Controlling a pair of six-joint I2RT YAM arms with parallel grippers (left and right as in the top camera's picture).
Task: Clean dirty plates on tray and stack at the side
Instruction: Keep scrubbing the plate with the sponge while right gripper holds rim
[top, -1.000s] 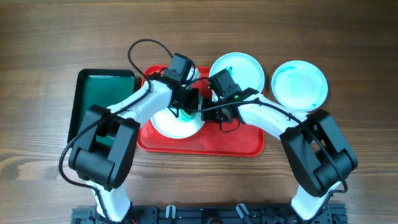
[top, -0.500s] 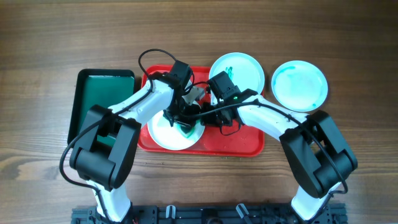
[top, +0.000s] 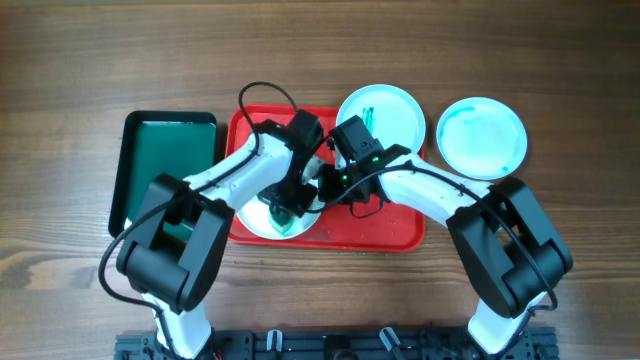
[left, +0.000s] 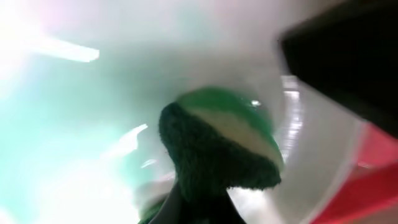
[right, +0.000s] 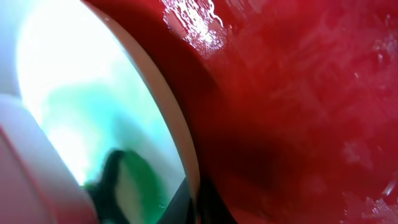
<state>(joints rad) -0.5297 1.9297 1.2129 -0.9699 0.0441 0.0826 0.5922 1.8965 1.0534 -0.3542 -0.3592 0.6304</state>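
Note:
On the red tray (top: 375, 225) lies one plate (top: 258, 217), white with a green tint, near the tray's front left. My left gripper (top: 287, 206) is shut on a green sponge (left: 217, 146) and presses it onto this plate's face (left: 74, 112). My right gripper (top: 325, 187) is shut on the same plate's right rim (right: 180, 134), with the tray floor (right: 298, 112) beside it and the sponge (right: 134, 186) in sight. A second plate (top: 385, 110) with green marks overlaps the tray's back edge. A third, aqua-tinted plate (top: 482, 137) rests on the table at the right.
A smaller black-rimmed green tray (top: 165, 165) sits on the table just left of the red tray. Both arms cross over the red tray's middle, and a black cable (top: 262, 95) loops above its back edge. The wooden table (top: 90, 60) surrounds everything.
My left gripper has swept the sponge from the plate's back towards its front. The plate slid a little towards the tray's front left. The right gripper kept its hold on the rim.

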